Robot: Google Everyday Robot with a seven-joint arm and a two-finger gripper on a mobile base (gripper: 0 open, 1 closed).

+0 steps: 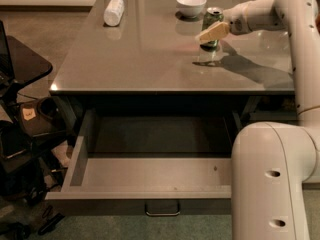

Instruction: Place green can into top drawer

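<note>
Up on the worktop (pixel 140 54) just beside the white bowl (pixel 191 4), the gripper (pixel 214 32) jaws are only starting to close around the green can (pixel 212 18), top drawer (pixel 135 194) gaping open, drop-in not yet done.

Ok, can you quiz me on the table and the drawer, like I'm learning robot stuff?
1. Fill in: the white bottle lies on its ____ on the table.
2. True or false: the top drawer is shut.
3. What is the gripper right at?
A) the white bottle
B) the green can
C) the white bowl

Key: 1 side. 2 false, it is pulled open. 3 B.
</note>
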